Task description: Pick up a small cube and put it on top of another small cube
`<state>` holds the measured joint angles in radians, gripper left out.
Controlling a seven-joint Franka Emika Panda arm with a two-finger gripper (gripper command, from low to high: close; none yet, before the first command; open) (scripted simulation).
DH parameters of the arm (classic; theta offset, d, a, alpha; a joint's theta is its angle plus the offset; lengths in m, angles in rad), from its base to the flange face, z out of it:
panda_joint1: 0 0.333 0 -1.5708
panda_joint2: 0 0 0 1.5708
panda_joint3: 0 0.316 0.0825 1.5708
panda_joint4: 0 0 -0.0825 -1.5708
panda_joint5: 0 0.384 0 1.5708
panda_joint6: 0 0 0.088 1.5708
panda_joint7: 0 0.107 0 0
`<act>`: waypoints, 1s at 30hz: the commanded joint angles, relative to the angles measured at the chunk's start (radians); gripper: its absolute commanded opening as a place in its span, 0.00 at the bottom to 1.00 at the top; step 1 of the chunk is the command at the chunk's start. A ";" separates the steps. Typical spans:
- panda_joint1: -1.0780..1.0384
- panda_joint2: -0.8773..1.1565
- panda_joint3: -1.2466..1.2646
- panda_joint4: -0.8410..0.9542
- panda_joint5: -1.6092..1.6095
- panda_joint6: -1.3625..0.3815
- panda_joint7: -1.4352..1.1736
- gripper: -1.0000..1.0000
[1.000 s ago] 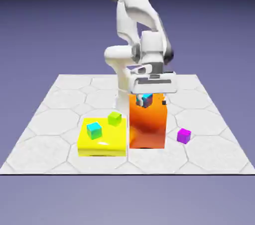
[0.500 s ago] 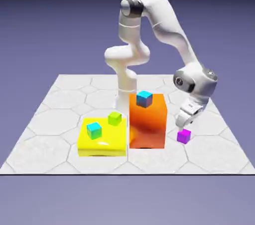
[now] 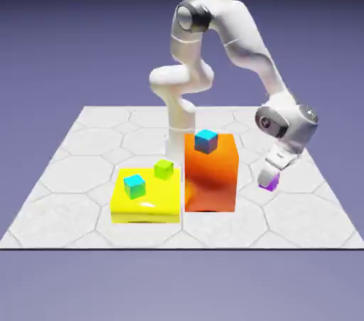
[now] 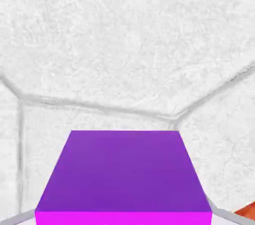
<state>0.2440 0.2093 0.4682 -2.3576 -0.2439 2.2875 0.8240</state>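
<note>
The small cube (image 3: 269,184), tiny and purple, sits between the fingers of my gripper (image 3: 271,179) at the exterior view's right, just off the orange block's right side and close above the table. The gripper is shut on it, and the hand tilts down from the arm. In the hand view the same purple cube (image 4: 122,174) fills the bottom middle, with a grey fingertip (image 4: 14,217) showing at its lower left corner. White hexagon-tiled table lies beyond it.
A tall orange block (image 3: 210,174) carries a cyan-topped cube (image 3: 206,141). Left of it, a low yellow block (image 3: 146,197) bears another cyan-topped cube (image 3: 134,186) and a lime-green cube (image 3: 164,169). An orange corner (image 4: 246,212) shows at the hand view's lower right.
The arm swung from over the orange block to the exterior view's right and came down on the purple cube. The jaws closed on it, and the cube now sits slightly higher.
</note>
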 commanded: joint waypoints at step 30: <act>-0.545 -0.563 -0.508 -0.511 0.529 -0.044 0.510 0.00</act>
<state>-0.3007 -0.3533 -0.0397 -2.8687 0.2880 2.2443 1.3324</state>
